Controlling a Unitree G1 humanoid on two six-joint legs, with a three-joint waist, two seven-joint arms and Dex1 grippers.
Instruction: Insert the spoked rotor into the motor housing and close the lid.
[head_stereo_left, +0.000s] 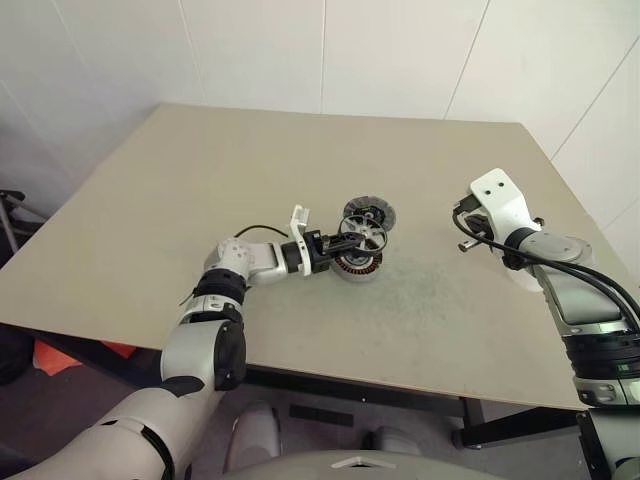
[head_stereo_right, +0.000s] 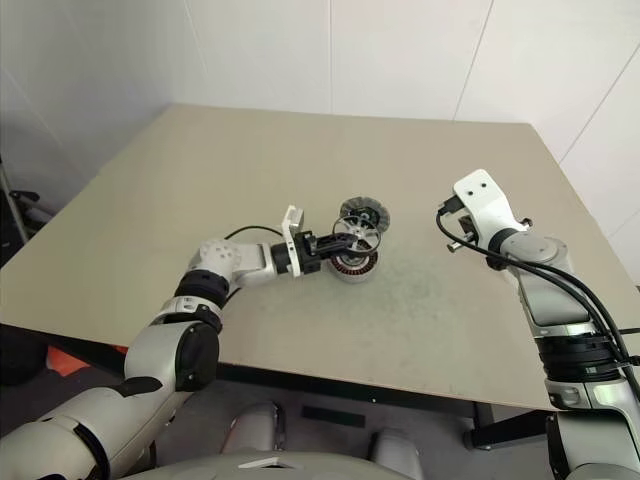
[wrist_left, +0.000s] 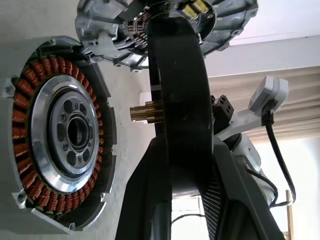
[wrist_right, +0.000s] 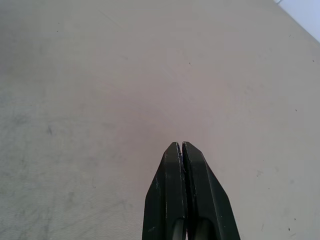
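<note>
1. The rotor (head_stereo_left: 362, 235) is pinched by its rim between the two fingers (wrist_left: 150, 200) of my left gripper (head_stereo_left: 345, 243); it is held roughly level, right above the housing (head_stereo_left: 358, 266).
2. From my left wrist I see the rotor edge-on as a broad black band with a small brass shaft end poking out toward the housing; its spokes are hidden from there.
3. The housing sits on the table (head_stereo_left: 200, 200), open side up; its ring of copper windings and silver centre show, though the rotor and my fingers cover part of it from above.
4. The lid (head_stereo_left: 370, 213) lies flat just behind the housing, partly cut off by the rotor.
5. My right gripper (wrist_right: 181, 146) hangs over bare table well to the right of the housing, fingers pressed together on nothing.
</note>
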